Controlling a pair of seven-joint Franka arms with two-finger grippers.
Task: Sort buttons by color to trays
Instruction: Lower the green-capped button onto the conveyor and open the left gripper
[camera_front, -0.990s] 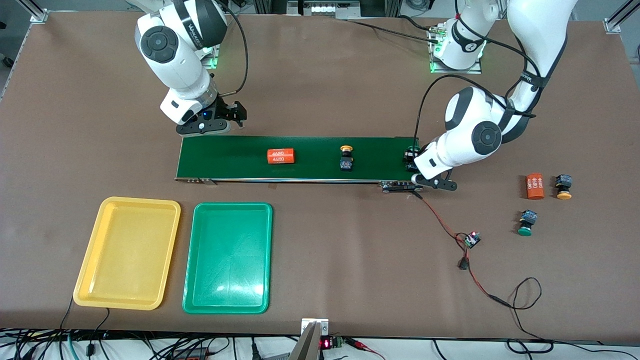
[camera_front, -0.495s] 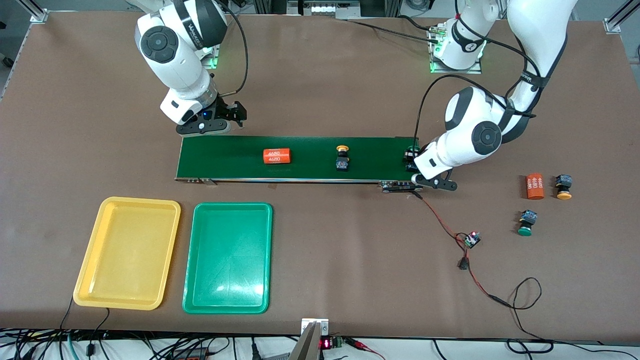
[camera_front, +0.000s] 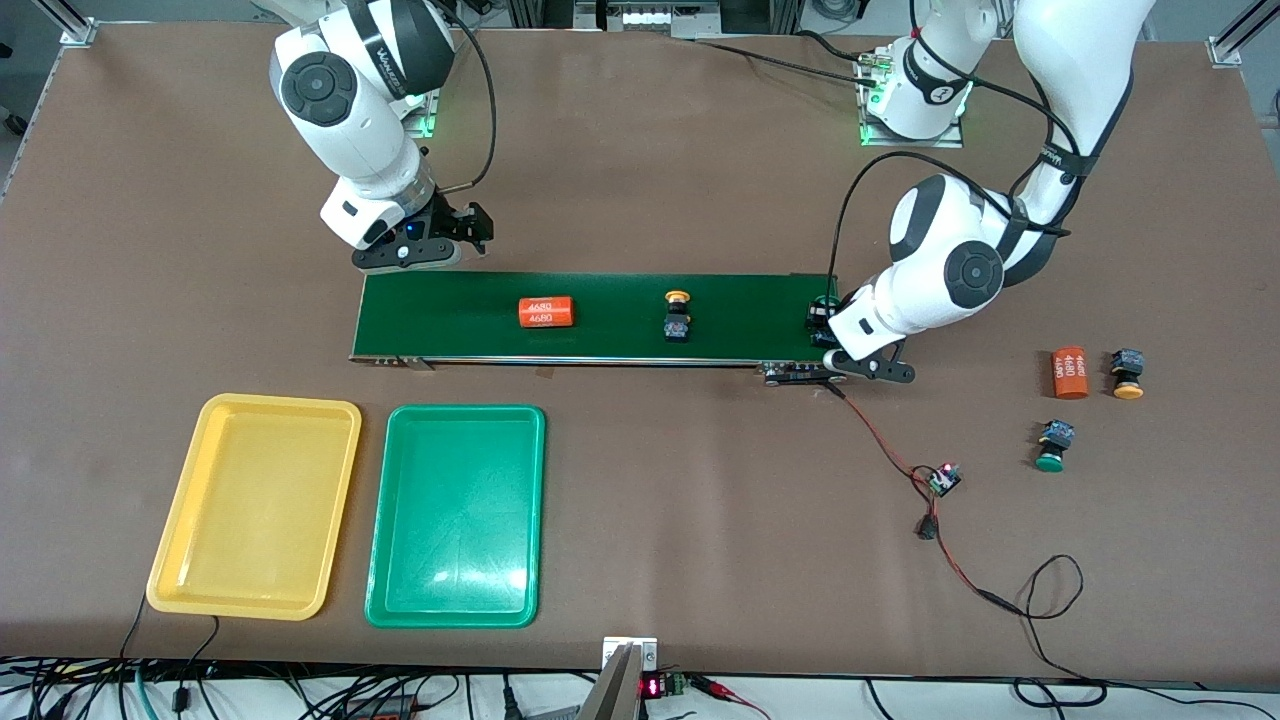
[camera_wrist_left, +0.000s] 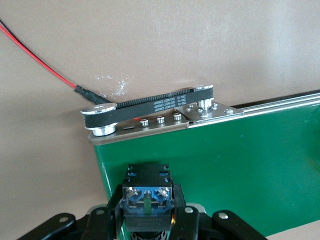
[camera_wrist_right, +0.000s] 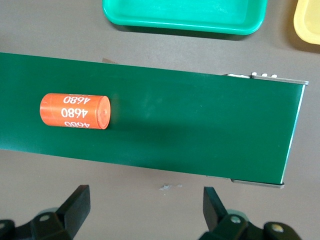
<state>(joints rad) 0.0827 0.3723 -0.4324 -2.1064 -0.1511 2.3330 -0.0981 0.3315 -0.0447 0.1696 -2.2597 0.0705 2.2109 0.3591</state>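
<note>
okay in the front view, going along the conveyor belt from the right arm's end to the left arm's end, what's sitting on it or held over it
Orange 4680 cylinder → yellow-capped button → green-capped button clamped in the left gripper over the belt's end.

yellow tray (camera_front: 254, 505) beside green tray (camera_front: 456, 515) – yellow button (camera_front: 677, 316) on belt, two buttons (camera_front: 1089, 410) on table.

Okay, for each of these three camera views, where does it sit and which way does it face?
Front view: high across the table, facing both arms' bases; shows the conveyor belt and trays.
Left wrist view: on the left arm, looking down at the belt's end; left tool shut on a button.
Right wrist view: looking down; right tool open.
Shared: the orange cylinder on the belt, front and right wrist.
</note>
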